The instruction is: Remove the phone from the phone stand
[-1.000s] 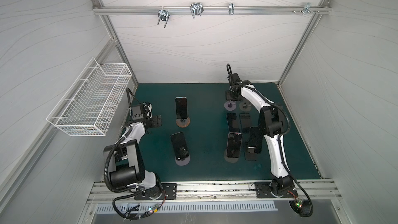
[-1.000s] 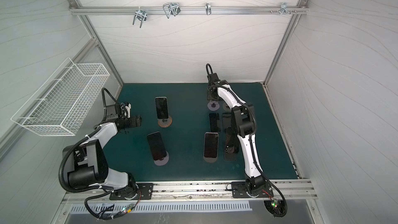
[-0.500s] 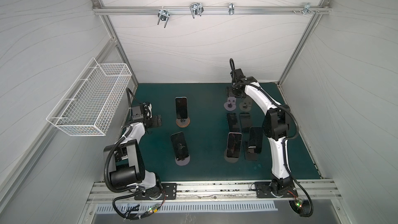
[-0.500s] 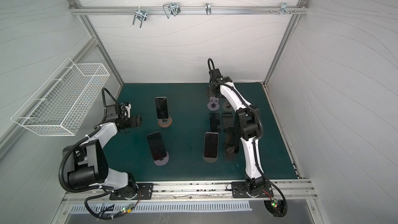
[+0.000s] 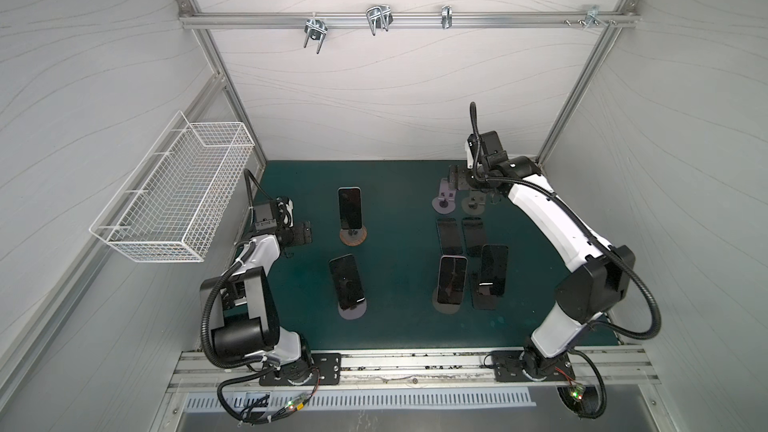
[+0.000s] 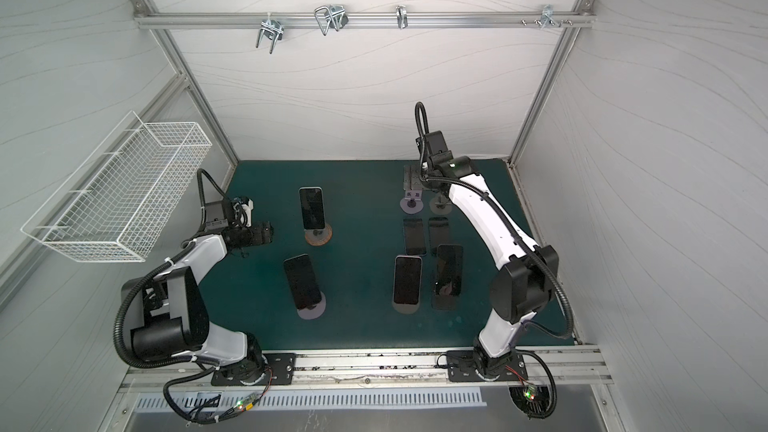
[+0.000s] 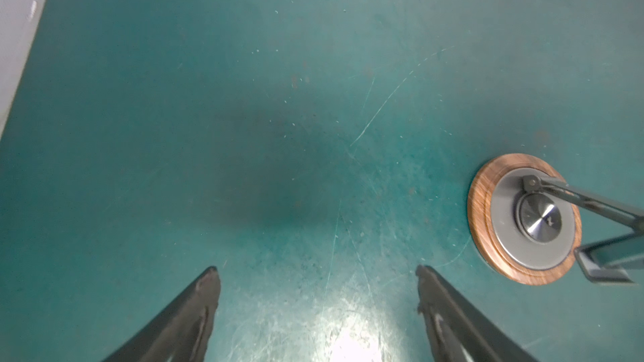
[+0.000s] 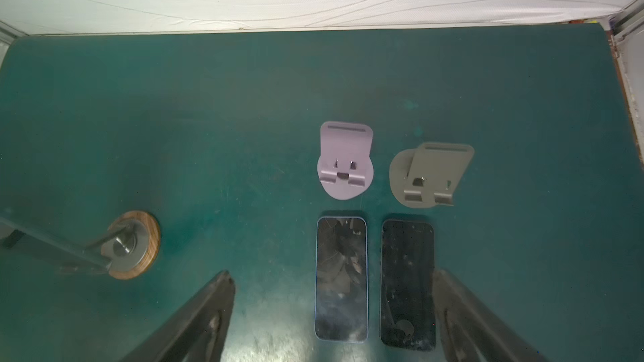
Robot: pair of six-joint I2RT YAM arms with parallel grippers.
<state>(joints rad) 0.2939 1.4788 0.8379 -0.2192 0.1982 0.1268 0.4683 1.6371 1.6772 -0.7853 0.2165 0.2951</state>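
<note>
Right gripper (image 8: 332,275) is spread wide and empty, hanging over the far right. The purple stand (image 8: 345,161) and grey stand (image 8: 428,175) are bare. The blue-edged phone (image 8: 341,280) and black phone (image 8: 407,283) lie flat on the mat (image 8: 174,116) just near of them, so we read that pair as done. Left gripper (image 7: 316,269) is also wide and empty, beside the wood-base stand (image 7: 522,217). The far-left phone (image 5: 349,207) leans on that stand, likely our next pick. The near row of phones (image 5: 451,280) is still on stands.
</note>
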